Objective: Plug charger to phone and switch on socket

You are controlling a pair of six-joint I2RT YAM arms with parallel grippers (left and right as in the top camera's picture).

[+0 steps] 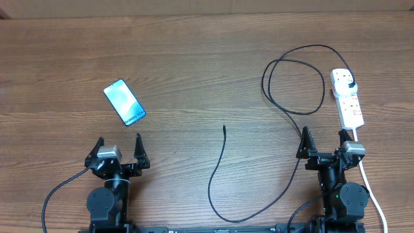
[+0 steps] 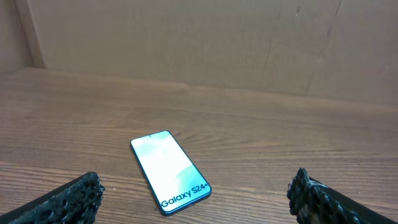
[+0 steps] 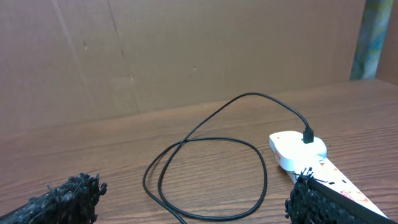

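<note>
The phone [image 1: 125, 101] lies flat on the wooden table at the left, its light blue screen up; in the left wrist view [image 2: 170, 171] it reads "Galaxy S24+". My left gripper [image 1: 118, 148] is open and empty, just in front of it [image 2: 196, 198]. The socket [image 1: 347, 98], a white power strip, lies at the right. The charger's white plug [image 1: 350, 83] sits in its far outlet. The charger cable [image 1: 294, 77] loops left of the strip and runs down to the front edge, and its connector tip [image 1: 224, 128] lies mid-table. My right gripper [image 1: 323, 140] is open and empty near the strip's near end [image 3: 198, 200].
The strip's white cord [image 1: 372, 194] runs down the right side past my right arm. A brown cardboard wall [image 2: 205, 43] stands behind the table. The black cable crosses the front middle [image 1: 217, 194] between the two arm bases.
</note>
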